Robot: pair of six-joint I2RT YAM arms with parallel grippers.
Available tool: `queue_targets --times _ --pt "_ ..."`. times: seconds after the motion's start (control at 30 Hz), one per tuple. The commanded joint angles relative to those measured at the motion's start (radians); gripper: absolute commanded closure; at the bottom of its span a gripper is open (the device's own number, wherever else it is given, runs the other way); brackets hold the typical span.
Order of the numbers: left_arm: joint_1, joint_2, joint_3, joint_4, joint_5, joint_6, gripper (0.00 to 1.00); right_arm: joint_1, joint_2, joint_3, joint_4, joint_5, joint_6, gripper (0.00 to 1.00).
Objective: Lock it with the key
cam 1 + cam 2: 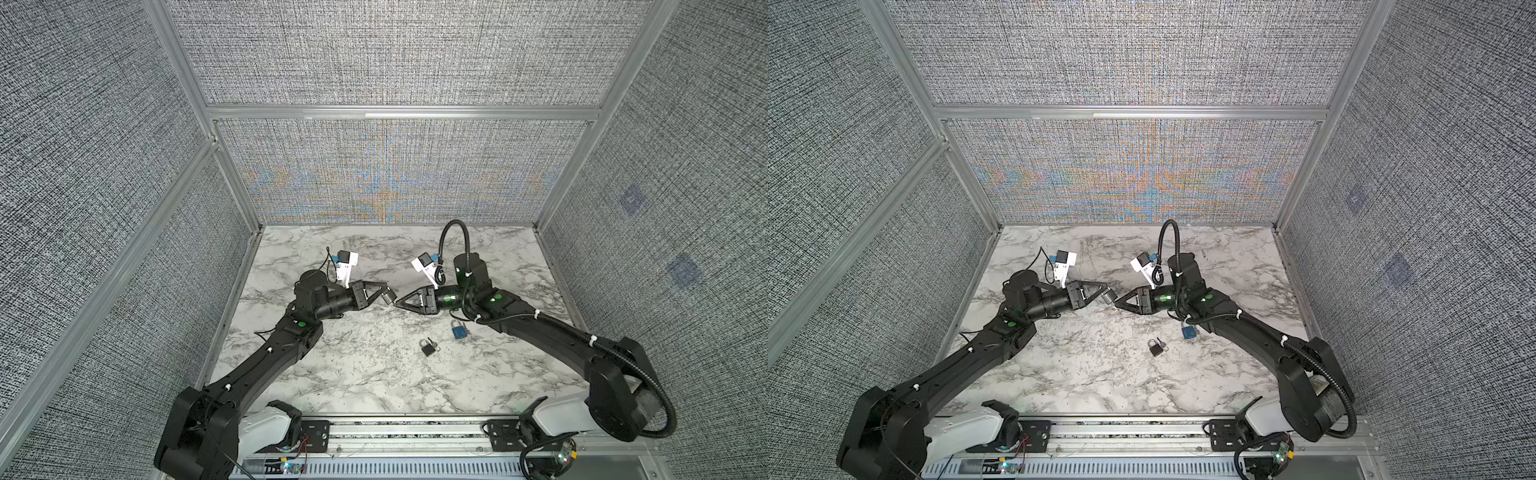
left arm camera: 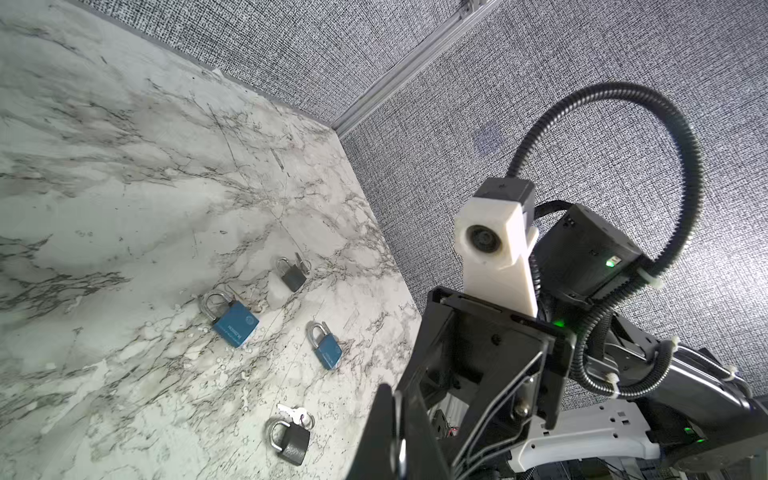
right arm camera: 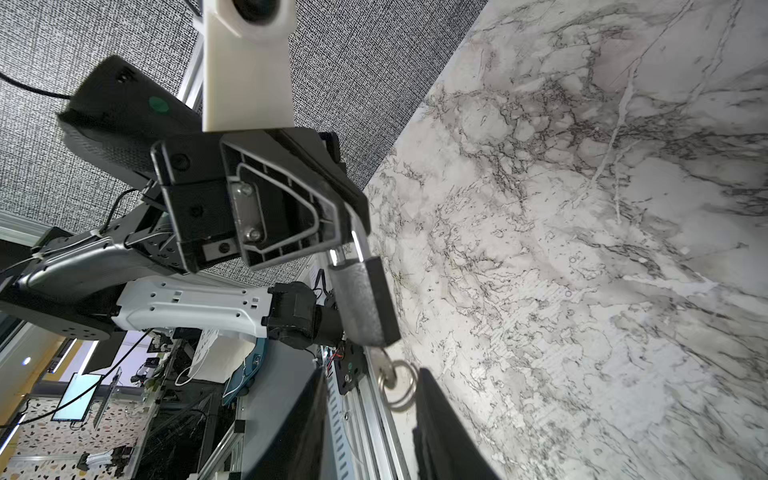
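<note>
The task looks well under way but not finished. The left tool (image 3: 355, 216) is clenched on the shackle (image 3: 360, 243) of a grey padlock (image 3: 365, 303) and holds it in the air above the table (image 1: 374, 374); in both top views it hangs between the two arms. A key (image 3: 387, 371) already sits in the keyhole at the padlock's free end, with its ring (image 3: 401, 388) hanging from it. The right tool (image 1: 397, 304) has its fingers (image 3: 444, 424) parted to either side of the key. The right wrist view shows a gap on one side, so the tool seems to straddle the key and not pinch it. What is left, I judge, is to close on the key head, turn it, and perhaps draw it out. Whether the shackle is seated in the body cannot be told.
</note>
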Motion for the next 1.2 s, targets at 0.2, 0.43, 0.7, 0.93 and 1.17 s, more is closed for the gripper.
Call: queue_targets --times 0.2,0.43,0.7,0.93,1.17 --pt "0.001 0.016 0.017 0.039 0.03 -0.025 1.0 0.021 0.018 0.029 0.02 -0.013 -0.003 0.71" --pt "0.001 0.016 0.008 0.059 0.019 -0.048 1.0 0.022 0.024 0.027 0.032 -0.028 0.009 0.95" --pt "0.034 -0.006 -0.035 0.161 -0.025 -0.082 1.0 0.02 0.009 -0.026 0.094 -0.041 0.052 1.0" --pt "0.077 -0.005 -0.028 0.145 -0.014 -0.069 1.0 0.018 -0.015 -0.104 0.113 -0.039 0.072 1.0" --pt "0.084 0.024 -0.041 0.086 -0.019 -0.02 1.0 0.001 -0.018 -0.112 0.068 0.003 0.054 1.0"
